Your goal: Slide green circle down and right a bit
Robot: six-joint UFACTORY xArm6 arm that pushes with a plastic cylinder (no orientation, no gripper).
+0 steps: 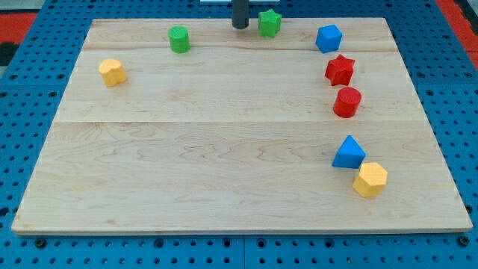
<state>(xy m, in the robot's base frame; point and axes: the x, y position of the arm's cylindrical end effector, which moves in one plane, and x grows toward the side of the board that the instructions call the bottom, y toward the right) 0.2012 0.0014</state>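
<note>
The green circle [178, 39] is a short green cylinder standing near the view's top, left of centre, on the wooden board [224, 149]. My tip [240, 26] is the lower end of the dark rod at the top centre of the board. It stands well to the right of the green circle and just left of a green star block [269, 22], with a small gap to it. Nothing touches the green circle.
A yellow block [112, 72] lies at the left. On the right, from top to bottom: a blue cube [328, 38], a red star [340, 69], a red cylinder [347, 102], a blue triangle [349, 152], a yellow hexagon [370, 179].
</note>
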